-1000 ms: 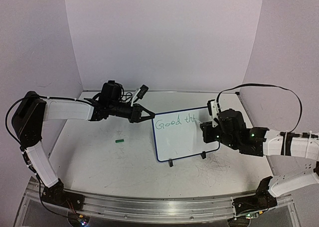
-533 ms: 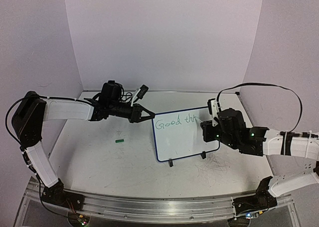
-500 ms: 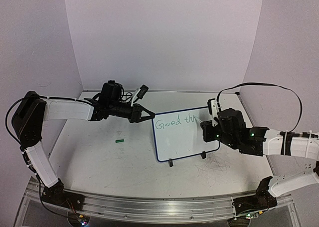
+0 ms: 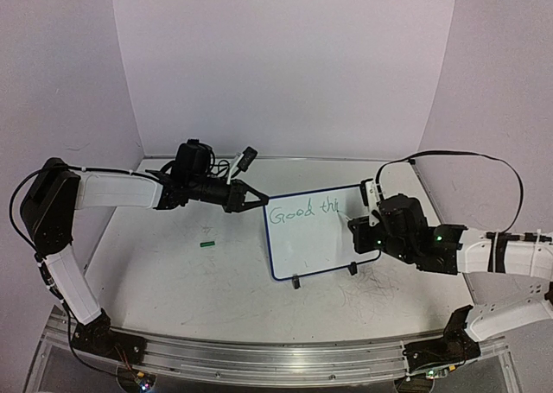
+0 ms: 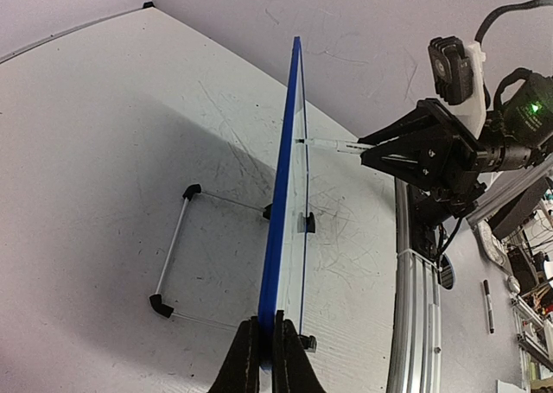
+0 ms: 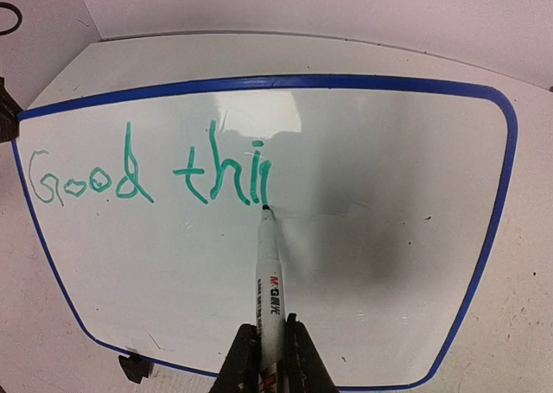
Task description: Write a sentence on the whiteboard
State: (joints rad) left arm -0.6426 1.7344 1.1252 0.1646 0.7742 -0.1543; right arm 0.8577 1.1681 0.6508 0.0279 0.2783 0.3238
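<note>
Right wrist shows marker (image 6: 269, 289) tip at sentence (image 6: 212, 164); overhead apparently hides it.

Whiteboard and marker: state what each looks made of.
Whiteboard: a smooth, glossy white coated panel, judging by the soft sheen and the marker's shadow on it. Its blue frame looks like plastic, though that is uncertain. Marker: a white barrel with printed lettering, probably hard plastic.
</note>
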